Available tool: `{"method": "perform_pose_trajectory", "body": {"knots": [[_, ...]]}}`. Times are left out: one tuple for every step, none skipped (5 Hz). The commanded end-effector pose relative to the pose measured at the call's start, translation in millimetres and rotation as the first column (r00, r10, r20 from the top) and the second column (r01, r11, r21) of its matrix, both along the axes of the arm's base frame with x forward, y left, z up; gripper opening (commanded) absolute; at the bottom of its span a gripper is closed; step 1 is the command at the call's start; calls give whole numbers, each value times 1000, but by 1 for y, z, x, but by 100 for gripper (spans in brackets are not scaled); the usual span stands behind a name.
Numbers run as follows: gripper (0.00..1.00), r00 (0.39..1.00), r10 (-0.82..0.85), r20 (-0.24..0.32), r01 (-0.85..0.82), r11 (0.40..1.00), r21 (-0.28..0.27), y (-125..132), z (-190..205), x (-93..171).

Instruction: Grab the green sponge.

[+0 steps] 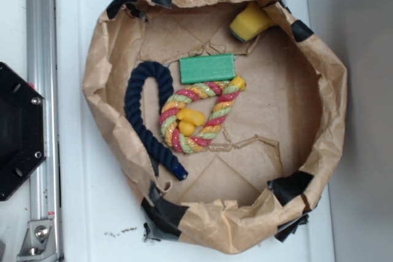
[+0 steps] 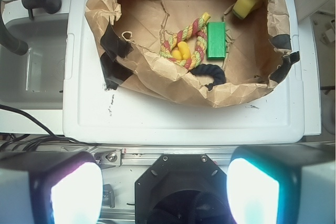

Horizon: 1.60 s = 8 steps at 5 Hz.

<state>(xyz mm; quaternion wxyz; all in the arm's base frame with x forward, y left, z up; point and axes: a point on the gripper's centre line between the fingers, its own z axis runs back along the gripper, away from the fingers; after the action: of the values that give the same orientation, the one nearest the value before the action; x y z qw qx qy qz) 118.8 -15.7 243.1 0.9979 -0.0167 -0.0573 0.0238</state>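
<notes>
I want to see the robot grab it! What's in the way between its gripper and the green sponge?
In the wrist view, the paper bag's wall and the dark blue rope lie between the gripper and the green sponge.

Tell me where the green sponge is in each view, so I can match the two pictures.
Exterior: the green sponge lies above centre, inside the paper bowl, just above the rope ring.
Wrist: the green sponge is upper right of centre, standing long-side vertical, just right of the rope ring.
Shared landmark: the rope ring, beside the sponge in both.
</notes>
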Motion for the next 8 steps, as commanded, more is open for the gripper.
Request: {"method": "perform_pose_trajectory", "body": {"knots": [[100, 1000, 0, 0, 0, 1000, 0, 0, 0, 0], [100, 982, 164, 89, -172, 980, 96, 18, -34, 38], [100, 976, 123, 180, -153, 975, 162, 37, -57, 76], [100, 920, 340, 197, -365, 925, 110, 54, -71, 100], [100, 806, 497, 323, -529, 848, 16, 77, -89, 122], [100, 748, 569, 342, -582, 810, -72, 90, -118, 148], [100, 715, 598, 362, -580, 797, -170, 93, -144, 167], [100, 706, 623, 338, -613, 776, -151, 105, -156, 185]]}}
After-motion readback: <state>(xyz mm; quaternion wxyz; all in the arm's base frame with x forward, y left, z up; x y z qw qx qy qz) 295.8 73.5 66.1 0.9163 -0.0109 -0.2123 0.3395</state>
